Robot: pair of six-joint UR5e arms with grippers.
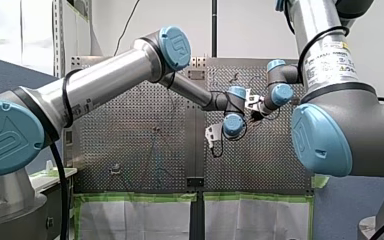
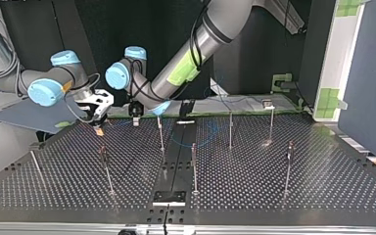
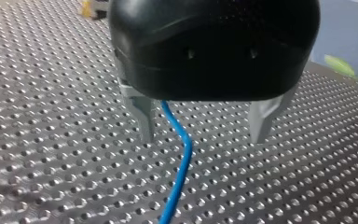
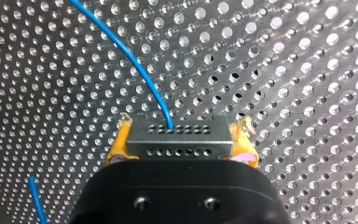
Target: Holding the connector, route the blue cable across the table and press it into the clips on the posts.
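The right gripper (image 4: 182, 145) is clamped on the connector (image 4: 179, 137), its yellow pads (image 4: 117, 148) pressing the grey block from both sides. The blue cable (image 4: 135, 60) leaves the connector's face and curves off over the table (image 4: 307, 93). The left gripper (image 3: 203, 128) is spread wide, metal fingers (image 3: 142, 114) just above the table; the cable runs between them, close beside one, ungripped. In the top view both grippers sit near the table's far edge, left of its middle, and the posts (image 2: 194, 166) stand nearer the camera.
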